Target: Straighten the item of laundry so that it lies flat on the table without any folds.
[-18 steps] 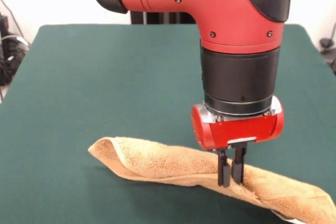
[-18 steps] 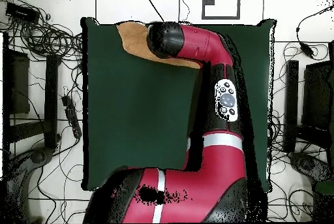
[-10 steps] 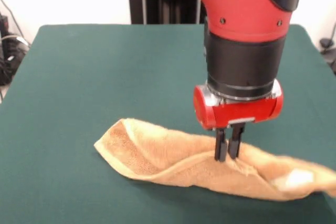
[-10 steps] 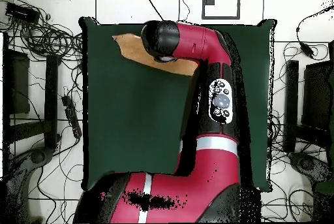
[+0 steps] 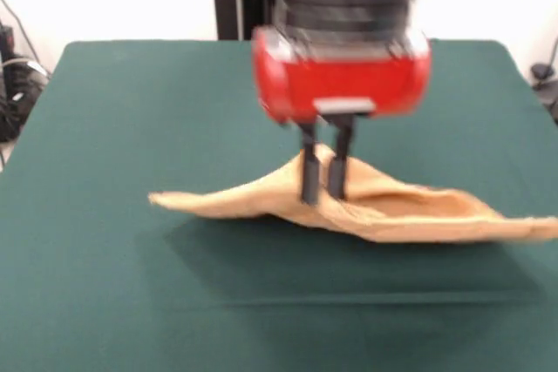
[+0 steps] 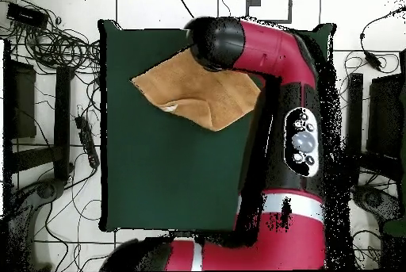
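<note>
Gripper: the gripper point(image 5: 322, 173) is seen clenched on a raised peak of the towel point(image 5: 384, 209), its two dark fingers point(image 5: 309, 173) close together with cloth pinched between them; the view there is blurred by motion.
Towel position: in the front view the towel is held up off the tabletop point(image 5: 131, 128) at the grasp point, a shadow being cast on the felt beneath it; its two ends droop to the left and to the right.
Towel shape: in the overhead view the towel point(image 6: 198, 94) is shown spread as a rough diamond, with a crease or small fold near its left-hand lower edge.
Towel edges: the right tip reaches the picture's right edge in the front view; the left tip ends well inside the tabletop.
Tabletop edges: in the overhead view the towel lies in the upper part of the tabletop point(image 6: 166, 181), near its top edge, one corner being hidden under the arm point(image 6: 270, 55).
Open room: a broad bare stretch of green felt is seen below the towel in the overhead view, and in front of it and to its left in the front view.
</note>
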{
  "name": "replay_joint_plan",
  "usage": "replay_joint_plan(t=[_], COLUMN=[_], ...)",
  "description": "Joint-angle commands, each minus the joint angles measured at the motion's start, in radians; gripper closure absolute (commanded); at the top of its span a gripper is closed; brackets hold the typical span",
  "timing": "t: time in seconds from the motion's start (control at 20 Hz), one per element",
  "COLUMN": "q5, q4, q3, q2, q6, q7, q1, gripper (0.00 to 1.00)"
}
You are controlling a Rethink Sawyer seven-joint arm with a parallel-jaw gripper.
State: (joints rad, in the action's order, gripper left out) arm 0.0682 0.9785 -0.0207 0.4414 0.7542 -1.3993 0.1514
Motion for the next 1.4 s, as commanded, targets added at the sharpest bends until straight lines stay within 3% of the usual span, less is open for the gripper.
replay_joint_plan(t=[0.05, 0.25, 1.4], q5=[0.033, 0.007, -0.041], q4=[0.231, 0.182, 0.158], q3=[0.084, 0.061, 0.029], q2=[0.155, 0.140, 0.078], q6=[-0.123, -0.110, -0.182], q7=[-0.142, -0.160, -0.165], q1=[0.025, -0.013, -0.027], gripper=[1.00, 1.00, 1.00])
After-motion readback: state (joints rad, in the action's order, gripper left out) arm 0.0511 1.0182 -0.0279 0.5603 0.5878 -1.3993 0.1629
